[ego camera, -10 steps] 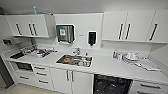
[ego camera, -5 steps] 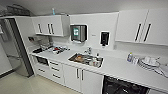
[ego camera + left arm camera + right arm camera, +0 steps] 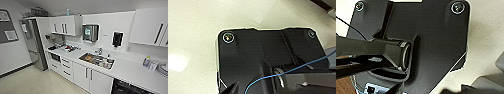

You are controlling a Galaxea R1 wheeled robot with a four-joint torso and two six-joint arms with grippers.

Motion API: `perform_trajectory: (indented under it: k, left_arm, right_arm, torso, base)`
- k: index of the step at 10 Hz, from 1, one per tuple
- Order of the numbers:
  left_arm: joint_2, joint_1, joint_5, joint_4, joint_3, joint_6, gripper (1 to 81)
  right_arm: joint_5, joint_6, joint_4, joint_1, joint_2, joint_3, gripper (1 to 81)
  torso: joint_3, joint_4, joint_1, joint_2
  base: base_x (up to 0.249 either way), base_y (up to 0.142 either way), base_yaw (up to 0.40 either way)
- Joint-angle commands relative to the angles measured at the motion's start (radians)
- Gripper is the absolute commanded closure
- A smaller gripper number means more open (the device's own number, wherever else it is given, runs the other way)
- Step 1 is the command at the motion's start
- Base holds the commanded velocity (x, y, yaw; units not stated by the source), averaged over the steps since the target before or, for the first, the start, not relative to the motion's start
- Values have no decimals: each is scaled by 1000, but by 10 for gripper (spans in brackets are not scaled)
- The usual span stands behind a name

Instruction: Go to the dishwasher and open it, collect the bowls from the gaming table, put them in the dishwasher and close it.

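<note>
The dishwasher [image 3: 126,88] shows as a dark opening under the white counter [image 3: 125,70] at the lower right of the head view, partly cut off by the picture's edge. The bowls and the gaming table are out of view. Both wrist views look down past the robot's own dark plate at the pale floor [image 3: 195,30].
A white kitchen run stands ahead with a sink [image 3: 96,60] full of dishes. A tall steel fridge [image 3: 35,45] is at the left, and a black-fronted microwave [image 3: 55,57] sits below the counter. A towel dispenser [image 3: 90,32] hangs on the wall. Pale floor [image 3: 32,82] lies at the lower left.
The camera has swung left: the fridge and the left wall have come into view, and the sink and the dishwasher have shifted right in the picture.
</note>
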Motion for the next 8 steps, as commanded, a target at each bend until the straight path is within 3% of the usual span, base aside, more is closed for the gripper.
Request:
perform_trajectory:
  k: [1,8]
  left_arm:
    - [-11,-48,39,-1,-2,2,10]
    - [-1,-56,43,8,-14,2,10]
  right_arm:
    - [-31,-74,88,70,-35,59,10]
    - [-31,-73,89,78,-38,61,10]
  torso:
    - [0,0,0,0]
    - [0,0,0,0]
  base:
    - [0,0,361]
    - [0,0,361]
